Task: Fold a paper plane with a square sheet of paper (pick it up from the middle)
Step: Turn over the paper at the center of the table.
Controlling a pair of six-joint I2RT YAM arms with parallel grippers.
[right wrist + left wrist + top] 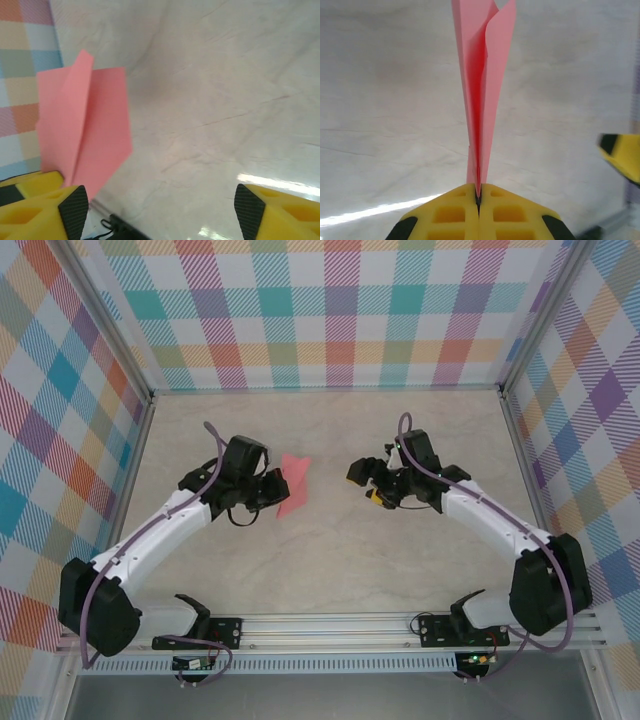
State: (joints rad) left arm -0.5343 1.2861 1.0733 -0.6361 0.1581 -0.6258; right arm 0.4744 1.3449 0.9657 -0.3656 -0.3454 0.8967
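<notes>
The salmon-pink sheet of paper (pixel 293 485) is folded along a centre crease and held off the table by one narrow end. My left gripper (pixel 272 488) is shut on it. In the left wrist view the paper (pixel 482 100) rises edge-on from the closed yellow fingers (pixel 450 215), its two layers spreading apart toward the far end. My right gripper (pixel 362 480) hangs to the right of the paper, apart from it and open. In the right wrist view the folded paper (pixel 85 130) stands at the left, beyond the open gripper (pixel 160 207), with nothing between the pads.
The beige marble-pattern table (pixel 330 560) is walled by checked panels (pixel 340 310) on three sides. An aluminium rail (pixel 340 625) with both arm bases runs along the near edge. One yellow finger of the right gripper (pixel 622 155) shows at the right of the left wrist view.
</notes>
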